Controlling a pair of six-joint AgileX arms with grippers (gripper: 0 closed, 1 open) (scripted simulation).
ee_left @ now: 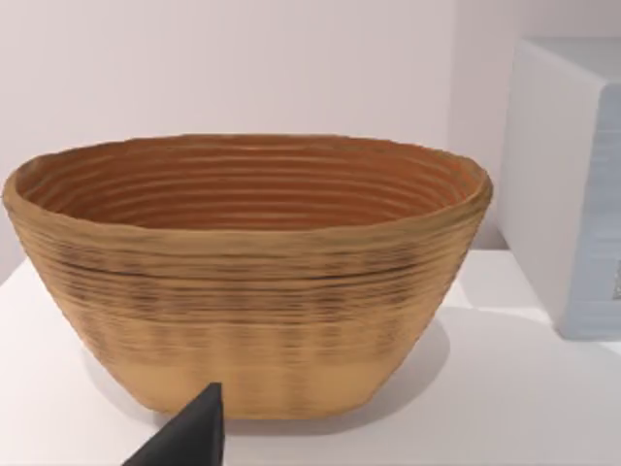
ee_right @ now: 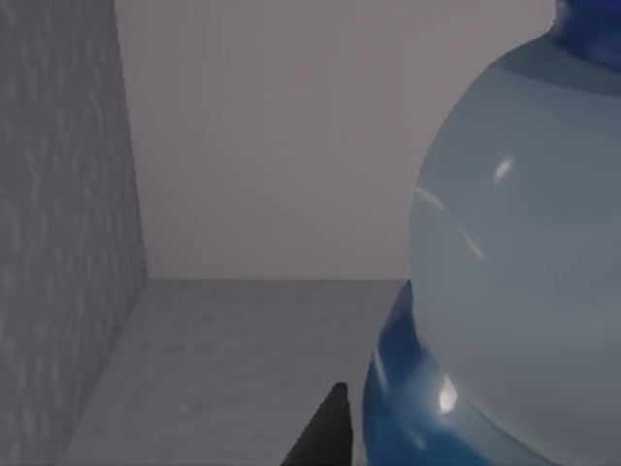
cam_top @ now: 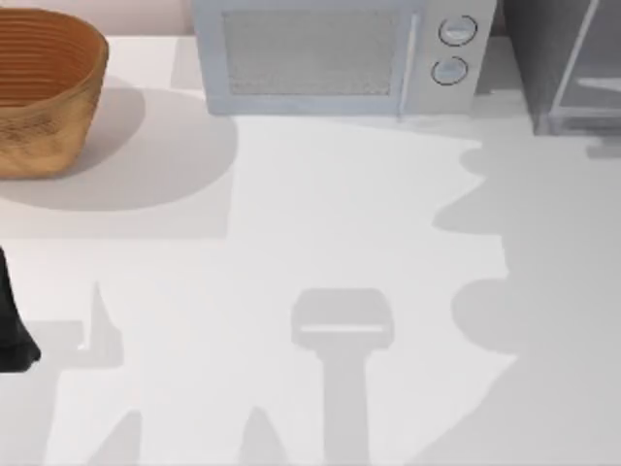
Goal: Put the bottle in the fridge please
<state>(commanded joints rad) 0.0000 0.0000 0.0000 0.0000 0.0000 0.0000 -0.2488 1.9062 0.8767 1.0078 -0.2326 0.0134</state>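
Right gripper: can't tell its grip, though the bottle (ee_right: 514,262) sits right against its camera, inside grey fridge (ee_right: 58,223) walls, far right | left arm (cam_top: 15,330) parked near-left, facing basket (ee_left: 247,272), grip unclear.

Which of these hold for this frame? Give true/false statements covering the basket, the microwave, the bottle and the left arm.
1. The woven basket sits at the table's far left. True.
2. The microwave has three knobs. False: two round knobs show on its right side.
3. The bottle lies in the basket. False: the right wrist view shows it close up against grey walls, and the basket looks empty.
4. The left gripper faces the basket. True.
5. The fridge stands left of the microwave. False: it stands to its right.
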